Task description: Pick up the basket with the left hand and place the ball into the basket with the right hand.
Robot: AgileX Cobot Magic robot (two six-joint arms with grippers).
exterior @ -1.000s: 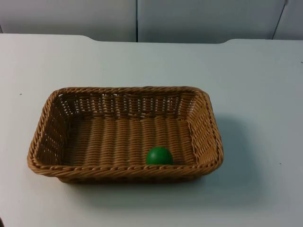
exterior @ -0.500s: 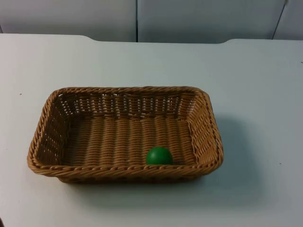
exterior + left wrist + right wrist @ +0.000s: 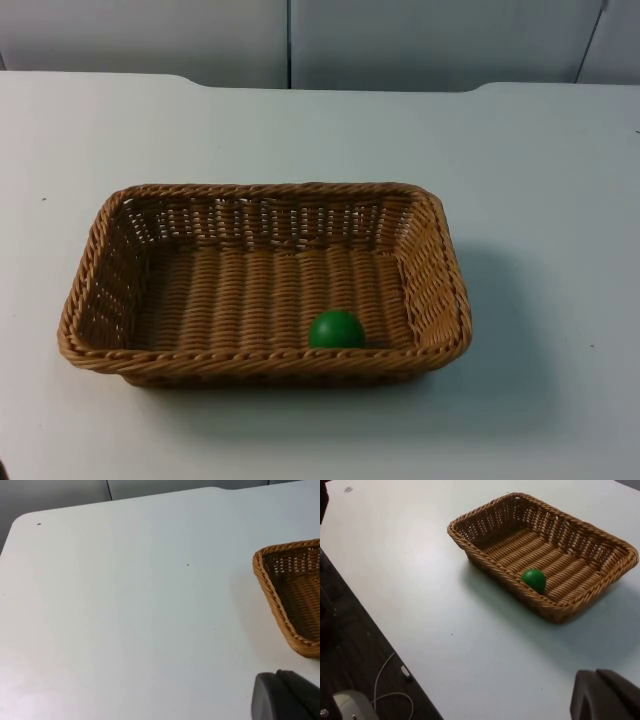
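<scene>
Small green ball (image 3: pixel 336 329) inside rectangular woven wicker basket (image 3: pixel 100 300), against its near wall, on white table (image 3: pixel 560 200). Left gripper (image 3: pixel 287 697) and right gripper (image 3: pixel 605 695) both apart from basket; jaw state not discernible.

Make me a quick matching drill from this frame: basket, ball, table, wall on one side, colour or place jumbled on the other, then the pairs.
Things:
1. basket
2. ball
3. table
4. wall

Descriptions:
A. green, lying inside at the basket's near rim
B. grey, standing at the far end of the table
C. tan wicker, resting flat on the table
D. white, bearing the basket

Pairs: 1-C, 2-A, 3-D, 4-B

The left gripper is off the basket's end; the right gripper is back from it. Both wait apart from it.
</scene>
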